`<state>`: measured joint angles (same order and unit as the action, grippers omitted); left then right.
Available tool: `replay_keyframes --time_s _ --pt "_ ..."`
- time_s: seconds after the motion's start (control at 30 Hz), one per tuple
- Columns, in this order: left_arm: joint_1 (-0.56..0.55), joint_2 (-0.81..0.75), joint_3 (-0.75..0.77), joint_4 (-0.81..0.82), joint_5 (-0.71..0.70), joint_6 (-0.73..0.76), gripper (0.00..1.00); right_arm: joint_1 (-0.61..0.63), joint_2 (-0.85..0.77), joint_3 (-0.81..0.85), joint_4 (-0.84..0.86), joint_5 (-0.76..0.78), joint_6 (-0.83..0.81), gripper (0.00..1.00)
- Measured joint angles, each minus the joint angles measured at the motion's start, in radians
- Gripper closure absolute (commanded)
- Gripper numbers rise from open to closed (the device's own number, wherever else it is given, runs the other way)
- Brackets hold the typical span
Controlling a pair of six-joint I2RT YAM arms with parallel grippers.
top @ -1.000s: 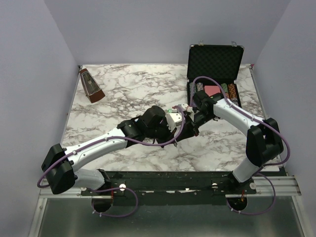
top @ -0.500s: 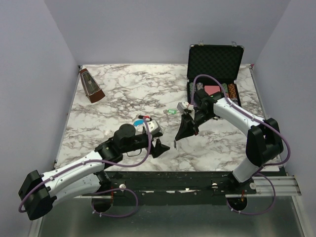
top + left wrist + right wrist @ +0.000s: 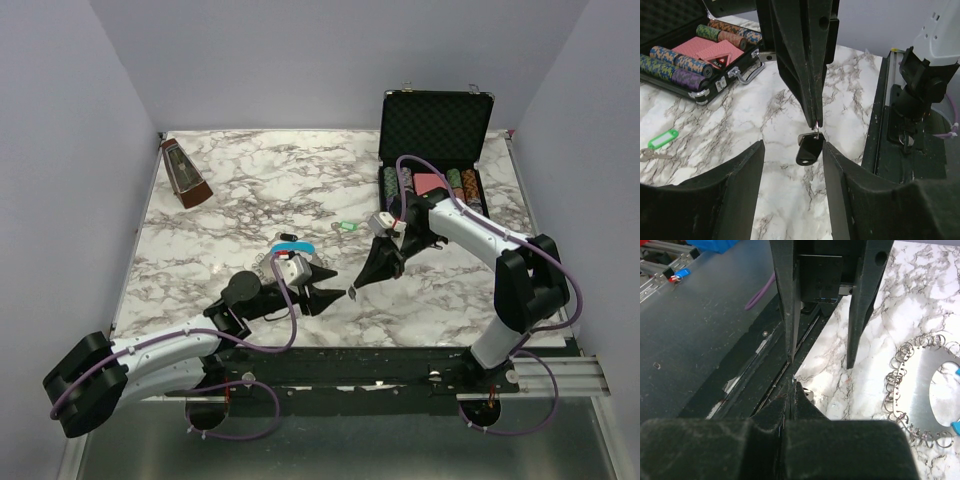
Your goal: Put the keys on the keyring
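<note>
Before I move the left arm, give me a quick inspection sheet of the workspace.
Surface: marble table, flat, nothing spilled.
Job's things: keyring lies near the left gripper; black-headed key hangs from the right gripper; green-tagged key lies loose.
Clutter: metronome; open case of poker chips.
Grippers: left gripper open, empty; right gripper shut on the black-headed key.
Cables: purple cables run along both arms.
Surroundings: lavender walls; metal frame rails beyond the table edge.

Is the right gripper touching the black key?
Touching. The left wrist view shows the right gripper, shut, pinching the black key by its silver top end.
</note>
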<state>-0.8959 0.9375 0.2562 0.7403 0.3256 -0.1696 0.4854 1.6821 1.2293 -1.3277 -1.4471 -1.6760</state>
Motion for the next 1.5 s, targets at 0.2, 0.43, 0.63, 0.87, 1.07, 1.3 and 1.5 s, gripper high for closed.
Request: replay_keyframes --time_s 0.2,0.43,0.63,0.87,1.07,1.3,1.5 --pt "0.0 0.028 0.011 0.043 0.03 0.0 0.55 0.0 0.01 -0.001 -0.006 -0.006 -0.021 0.99" --pt "0.0 0.06 0.016 0.06 0.069 -0.005 0.57 0.0 0.013 -0.001 -0.006 -0.006 -0.027 0.99" --pt "0.0 0.093 0.03 0.065 0.087 -0.009 0.61 0.0 0.014 -0.001 -0.007 -0.006 -0.027 0.99" --pt "0.0 0.119 0.043 0.066 0.097 -0.015 0.67 0.0 0.019 -0.001 -0.007 -0.006 -0.027 0.99" --pt "0.0 0.136 0.051 0.066 0.11 -0.016 0.72 0.0 0.02 -0.001 -0.007 -0.006 -0.027 0.99" --pt "0.0 0.153 0.056 0.065 0.122 -0.018 0.78 0.0 0.02 -0.001 -0.008 -0.006 -0.027 0.99" --pt "0.0 0.153 0.06 0.06 0.13 -0.014 0.95 0.0 0.022 -0.001 -0.008 -0.006 -0.027 0.99"
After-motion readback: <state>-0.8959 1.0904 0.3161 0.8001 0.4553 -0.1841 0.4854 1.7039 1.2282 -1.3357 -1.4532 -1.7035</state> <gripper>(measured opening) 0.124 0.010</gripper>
